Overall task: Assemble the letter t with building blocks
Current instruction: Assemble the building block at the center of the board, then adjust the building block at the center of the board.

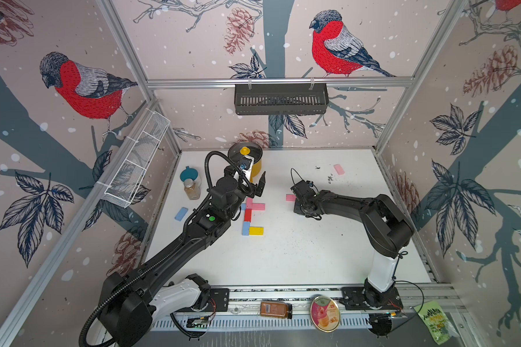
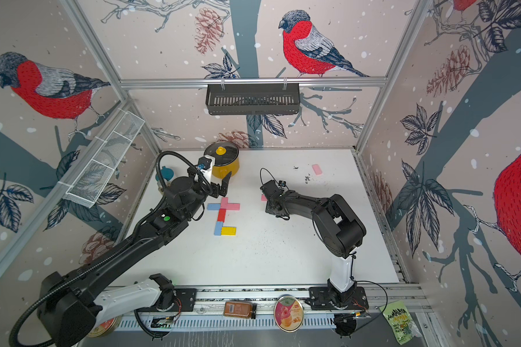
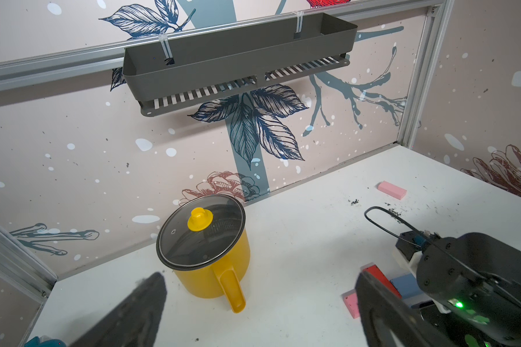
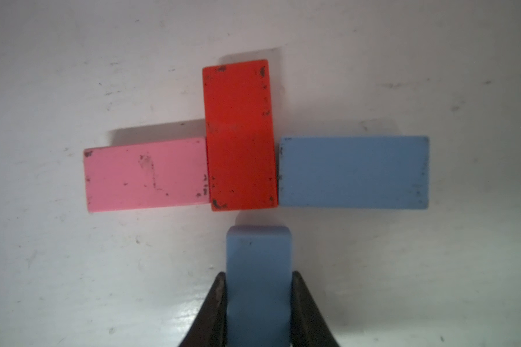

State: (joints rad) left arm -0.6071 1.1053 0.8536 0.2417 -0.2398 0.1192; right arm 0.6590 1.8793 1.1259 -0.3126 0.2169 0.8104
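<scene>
Top views bright; right wrist view dim.

Held blue block (image 4: 258, 264), lower end off-frame

Flat coloured blocks (image 2: 221, 214), blue block (image 4: 258, 255) gripped

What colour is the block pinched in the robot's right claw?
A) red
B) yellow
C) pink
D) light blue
D: the right wrist view shows the right gripper closed on a light blue block, with the red block lying free beyond it.
</scene>
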